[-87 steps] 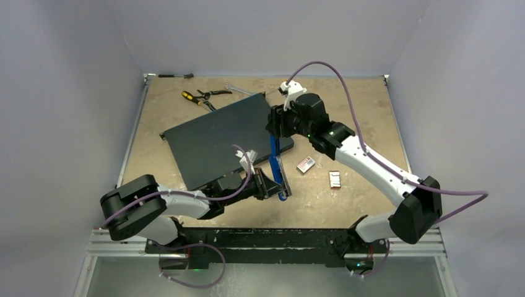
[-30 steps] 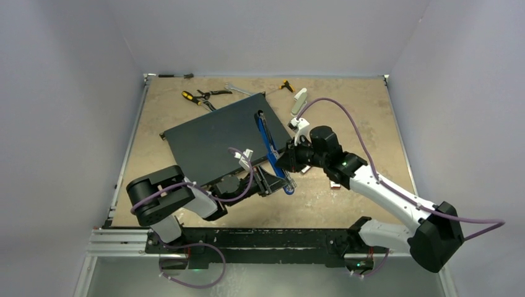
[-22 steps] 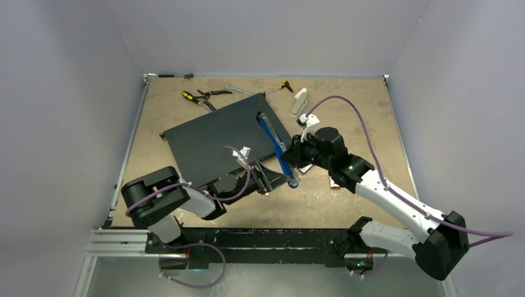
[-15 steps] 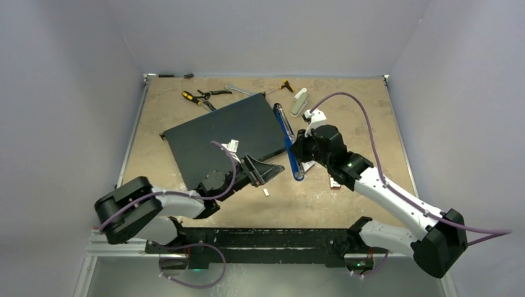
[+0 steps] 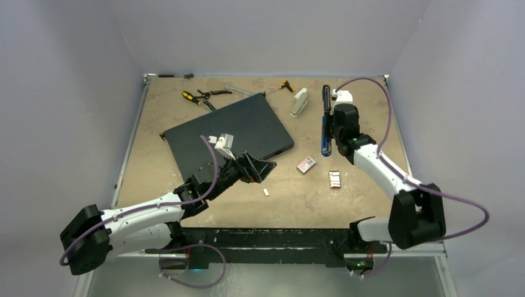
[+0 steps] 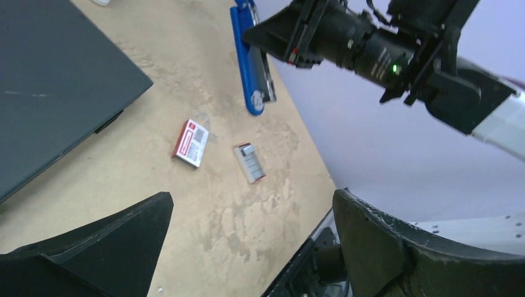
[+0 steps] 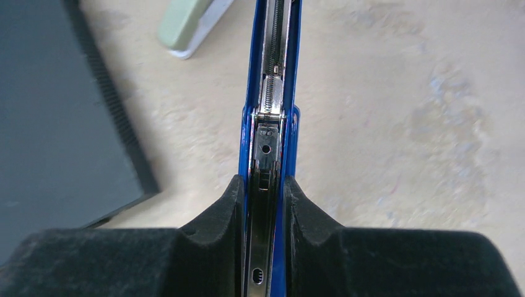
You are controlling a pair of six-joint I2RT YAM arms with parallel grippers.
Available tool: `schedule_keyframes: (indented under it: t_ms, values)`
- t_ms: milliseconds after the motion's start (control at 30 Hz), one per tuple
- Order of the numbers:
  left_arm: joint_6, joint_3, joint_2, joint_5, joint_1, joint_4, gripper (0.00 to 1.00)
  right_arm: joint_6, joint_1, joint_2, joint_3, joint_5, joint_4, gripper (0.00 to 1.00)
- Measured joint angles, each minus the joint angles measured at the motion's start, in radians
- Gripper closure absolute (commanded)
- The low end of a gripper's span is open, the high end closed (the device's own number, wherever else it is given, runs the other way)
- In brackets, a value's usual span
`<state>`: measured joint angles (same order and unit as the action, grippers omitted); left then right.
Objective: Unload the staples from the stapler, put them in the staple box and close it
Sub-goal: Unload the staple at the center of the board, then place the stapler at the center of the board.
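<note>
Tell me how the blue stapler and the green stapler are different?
The blue stapler is clamped in the right gripper; the green stapler lies alone on the table. The blue stapler is flipped open, showing the spring inside; the green stapler looks closed. The blue one looks longer, the green one shorter. Both are staplers near the table's far edge.

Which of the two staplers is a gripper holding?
The blue stapler, clamped in the right gripper; the pale green stapler lies free on the table.
</note>
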<state>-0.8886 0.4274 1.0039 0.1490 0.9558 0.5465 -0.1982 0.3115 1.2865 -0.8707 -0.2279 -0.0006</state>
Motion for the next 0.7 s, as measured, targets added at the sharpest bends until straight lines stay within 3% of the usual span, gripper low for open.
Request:
schedule_keyframes:
  t_ms: [400, 700]
  values:
    - [0.072, 0.008, -0.026, -0.007, 0.0, -0.169, 0.0, 0.329, -0.204, 0.431, -0.264, 0.168, 0.074, 1.0]
    - [0.126, 0.008, -0.065, -0.011, 0.0, -0.22, 0.0, 0.43, -0.314, 0.632, -0.418, 0.32, 0.074, 1.0]
